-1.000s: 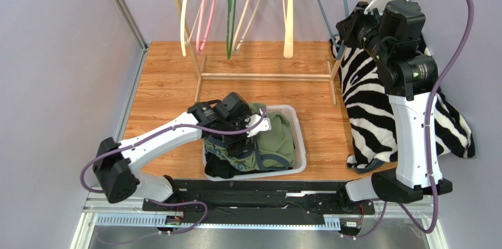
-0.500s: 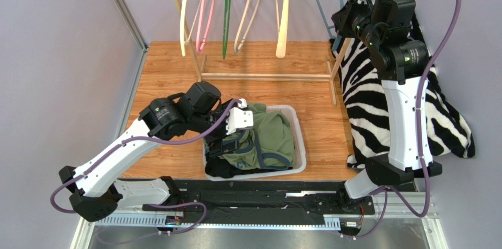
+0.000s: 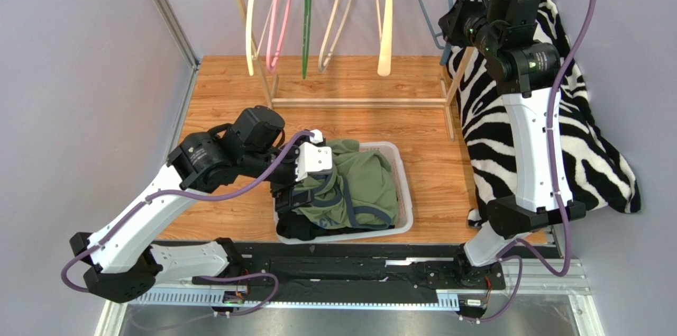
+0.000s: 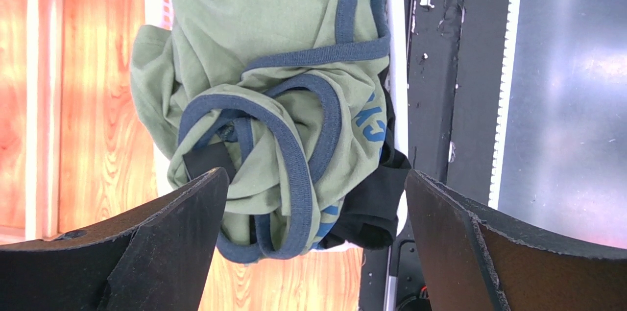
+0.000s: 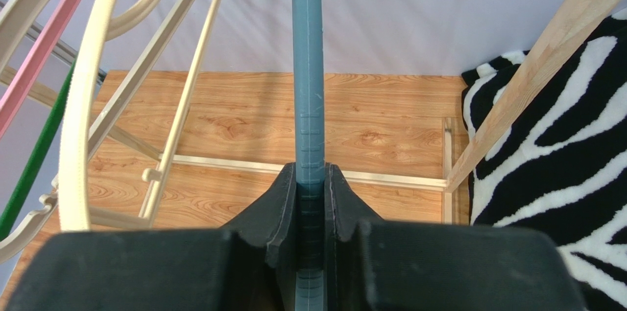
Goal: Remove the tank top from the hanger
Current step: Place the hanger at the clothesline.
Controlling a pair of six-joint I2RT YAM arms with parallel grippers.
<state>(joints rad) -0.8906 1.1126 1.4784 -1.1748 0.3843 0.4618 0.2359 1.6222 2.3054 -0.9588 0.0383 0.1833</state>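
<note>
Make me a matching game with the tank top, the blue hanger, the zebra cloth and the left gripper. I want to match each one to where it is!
Things:
1. tank top
2. blue hanger
3. zebra cloth
4. left gripper

Places or states:
A. clamped in the right gripper
B. wide open, above the basket
C. crumpled in the basket
D. lying at the right side of the table

Pairs: 1-C, 2-A, 3-D, 4-B
</note>
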